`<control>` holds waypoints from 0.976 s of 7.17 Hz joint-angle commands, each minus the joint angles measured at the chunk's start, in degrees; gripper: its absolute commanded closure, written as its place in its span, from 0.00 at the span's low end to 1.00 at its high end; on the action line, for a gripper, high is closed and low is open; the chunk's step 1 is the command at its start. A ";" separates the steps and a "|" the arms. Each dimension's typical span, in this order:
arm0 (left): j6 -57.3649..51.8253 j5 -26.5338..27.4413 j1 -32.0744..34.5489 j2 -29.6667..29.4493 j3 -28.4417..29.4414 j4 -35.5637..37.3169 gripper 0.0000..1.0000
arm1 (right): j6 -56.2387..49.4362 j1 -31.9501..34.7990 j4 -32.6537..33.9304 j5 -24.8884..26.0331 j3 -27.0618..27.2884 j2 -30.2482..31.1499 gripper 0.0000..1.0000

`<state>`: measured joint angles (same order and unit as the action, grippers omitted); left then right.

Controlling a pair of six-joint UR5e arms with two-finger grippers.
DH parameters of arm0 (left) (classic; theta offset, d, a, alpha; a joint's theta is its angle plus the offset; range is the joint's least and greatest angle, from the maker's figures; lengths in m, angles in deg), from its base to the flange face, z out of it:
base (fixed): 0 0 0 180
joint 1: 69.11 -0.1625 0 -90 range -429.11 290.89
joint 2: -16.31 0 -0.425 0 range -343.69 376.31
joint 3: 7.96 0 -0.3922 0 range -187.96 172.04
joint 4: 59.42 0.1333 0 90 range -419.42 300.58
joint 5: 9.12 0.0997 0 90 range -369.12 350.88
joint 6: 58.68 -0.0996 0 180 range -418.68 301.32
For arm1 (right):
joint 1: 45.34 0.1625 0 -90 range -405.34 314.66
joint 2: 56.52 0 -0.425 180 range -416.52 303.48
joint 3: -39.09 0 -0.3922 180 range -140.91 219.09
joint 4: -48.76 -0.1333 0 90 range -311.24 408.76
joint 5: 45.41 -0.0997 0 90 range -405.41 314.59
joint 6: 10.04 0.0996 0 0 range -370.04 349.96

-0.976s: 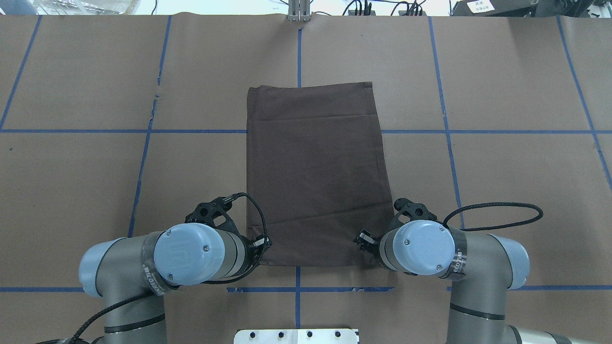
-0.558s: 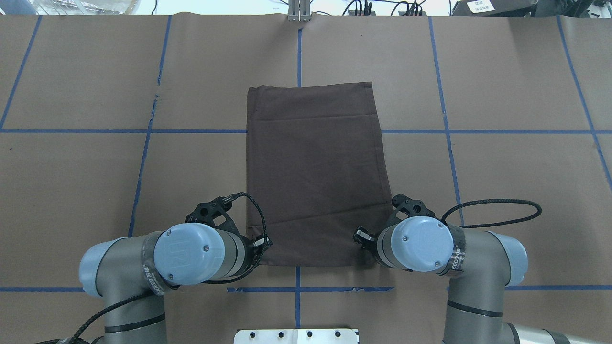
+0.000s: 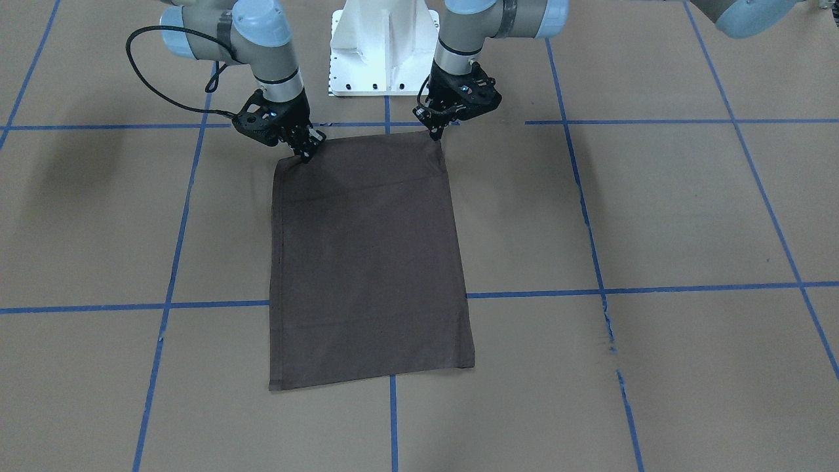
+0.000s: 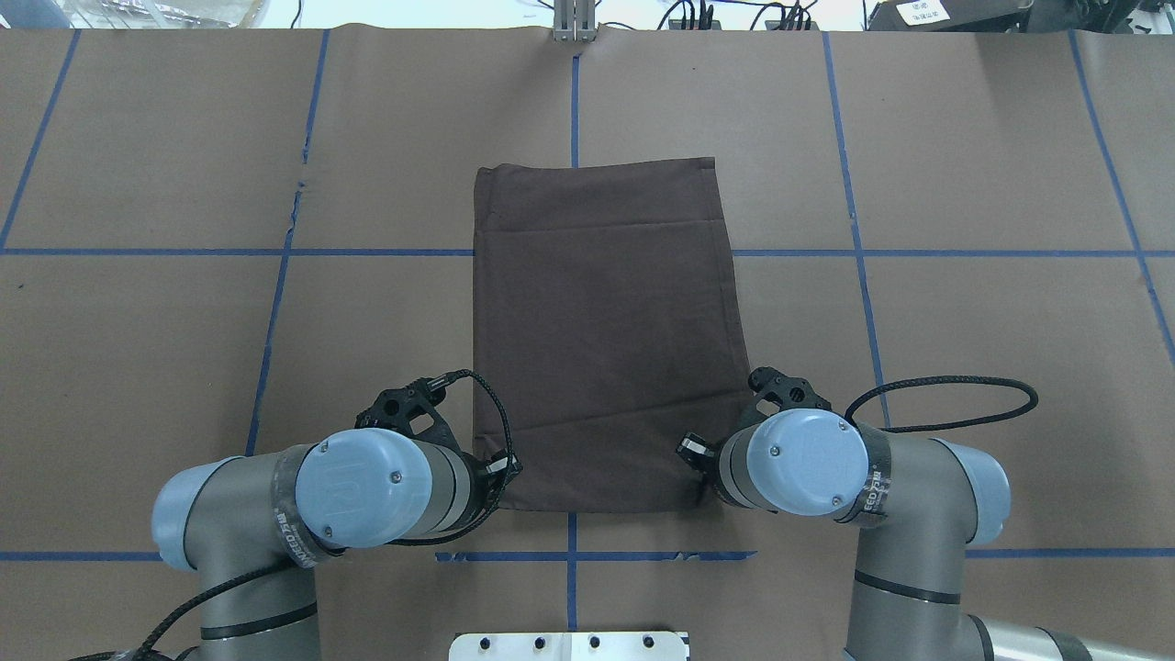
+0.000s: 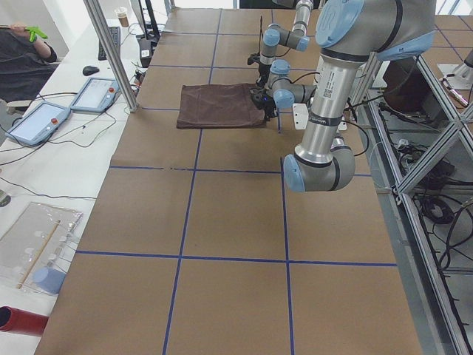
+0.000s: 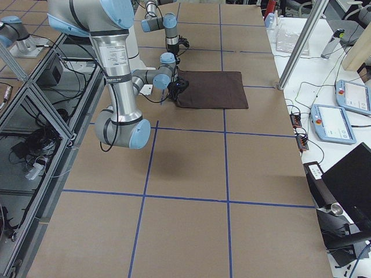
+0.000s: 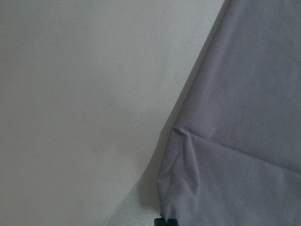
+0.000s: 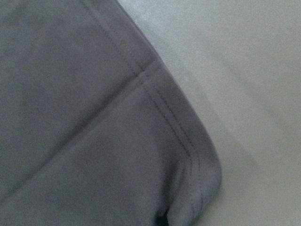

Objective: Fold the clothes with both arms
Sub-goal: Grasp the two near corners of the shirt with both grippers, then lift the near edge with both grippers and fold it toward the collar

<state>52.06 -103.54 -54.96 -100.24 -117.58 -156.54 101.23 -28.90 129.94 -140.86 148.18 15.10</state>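
Note:
The dark brown T-shirt point(image 4: 606, 340) lies folded into a tall rectangle on the brown table; collar, lettering and tags are hidden. My left gripper point(image 3: 434, 134) is down at its near left corner, and the left wrist view shows the cloth point(image 7: 244, 141) puckered at a black fingertip point(image 7: 162, 221). My right gripper point(image 3: 305, 155) is at the near right corner, and the right wrist view shows the hemmed corner point(image 8: 188, 155) bunched up. Both look shut on the cloth. From overhead the left arm point(image 4: 367, 487) and right arm point(image 4: 808, 464) hide the fingers.
The white base block point(image 3: 383, 46) stands just in front of the shirt's near edge. Blue tape lines point(image 4: 574, 92) grid the table. Beyond the far edge are a metal post point(image 5: 111, 55), tablets point(image 6: 333, 124) and cables.
My right arm has moved slightly left and away from the base, closing its gripper on the shirt's near right corner. The left arm has not moved.

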 commanded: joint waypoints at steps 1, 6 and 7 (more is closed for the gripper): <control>0.00 -0.07 0.09 0.00 -0.33 0.00 1.00 | 0.09 0.35 0.04 0.17 0.50 -1.05 1.00; -2.29 -1.12 -0.70 7.29 -17.63 6.59 1.00 | -0.35 0.62 -0.14 -4.99 7.96 0.18 1.00; -1.42 -0.95 -3.84 7.21 -18.17 6.77 1.00 | -0.35 0.35 -0.14 -8.23 9.89 0.18 1.00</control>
<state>50.09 -104.58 -56.07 -93.36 -133.95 -150.46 100.89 -28.36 129.81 -145.78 155.69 15.11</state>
